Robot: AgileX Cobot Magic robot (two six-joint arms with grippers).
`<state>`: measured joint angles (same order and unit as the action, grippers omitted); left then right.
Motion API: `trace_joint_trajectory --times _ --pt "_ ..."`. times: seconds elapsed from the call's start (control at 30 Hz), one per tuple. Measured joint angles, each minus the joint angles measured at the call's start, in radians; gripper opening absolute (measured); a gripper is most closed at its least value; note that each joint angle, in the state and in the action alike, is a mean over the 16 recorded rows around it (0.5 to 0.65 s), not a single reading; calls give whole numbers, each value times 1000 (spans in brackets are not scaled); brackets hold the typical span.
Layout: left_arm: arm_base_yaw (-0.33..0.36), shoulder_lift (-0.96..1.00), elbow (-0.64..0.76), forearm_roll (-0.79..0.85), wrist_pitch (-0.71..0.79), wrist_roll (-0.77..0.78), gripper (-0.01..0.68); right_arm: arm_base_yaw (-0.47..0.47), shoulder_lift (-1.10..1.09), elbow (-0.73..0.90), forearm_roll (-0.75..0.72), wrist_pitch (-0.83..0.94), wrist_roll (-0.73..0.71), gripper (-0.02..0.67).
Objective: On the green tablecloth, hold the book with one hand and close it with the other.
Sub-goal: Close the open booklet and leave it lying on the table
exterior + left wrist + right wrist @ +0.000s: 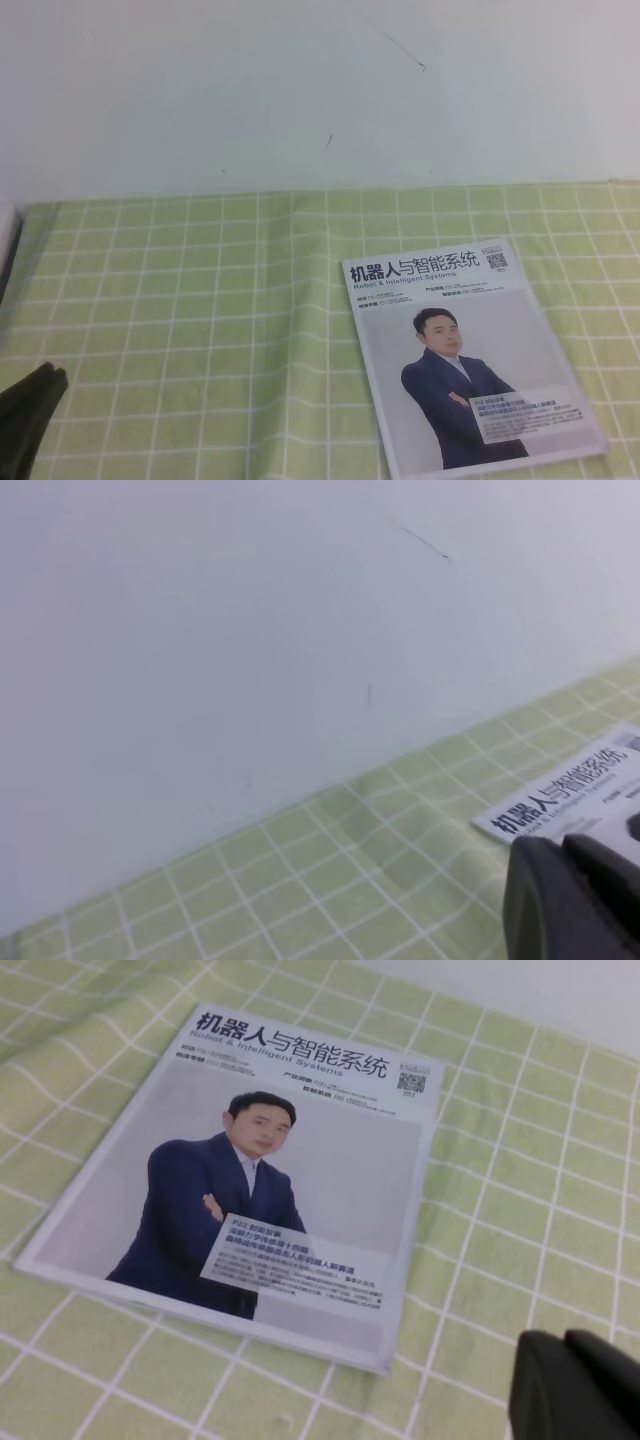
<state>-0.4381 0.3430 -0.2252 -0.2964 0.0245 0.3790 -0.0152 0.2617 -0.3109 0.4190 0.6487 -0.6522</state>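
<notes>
Book (470, 360): lying closed and flat, cover up, on the right part of the green tablecloth (200, 320); its lower right corner is sitting near the cloth's front edge.
Cloth edges: the rear edge is meeting the white wall (300, 90).
Open room: bare cloth is stretching left of the book.
Left gripper (28, 415): hanging low at the left edge, well apart from the book; finger spacing cannot be told.
Right gripper (580, 1385): showing only as a dark tip in the wrist view, near the book's corner, not touching; spread cannot be told.
</notes>
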Motion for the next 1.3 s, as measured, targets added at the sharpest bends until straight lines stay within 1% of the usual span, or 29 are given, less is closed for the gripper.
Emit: trace_joint_trajectory --times 0.13,0.23,0.47,0.63,0.77,0.93,1.3 --pt "74 -99 98 29 -75 -34 -3 0 0 0 0 0 0 -3" --pt "141 -172 156 62 -78 -65 -3 0 0 0 0 0 0 -3" --pt "294 -279 230 148 27 -138 -3 0 0 0 0 0 0 -3" --pt "363 -306 247 193 132 -159 -3 0 0 0 0 0 0 -3" --pt "387 -311 247 199 207 -162 -3 0 0 0 0 0 0 -3" --pt "395 -312 247 192 266 -161 -3 0 0 0 0 0 0 -3" --pt "395 -314 246 174 284 -154 -3 0 -18 0 1 0 0 -3"
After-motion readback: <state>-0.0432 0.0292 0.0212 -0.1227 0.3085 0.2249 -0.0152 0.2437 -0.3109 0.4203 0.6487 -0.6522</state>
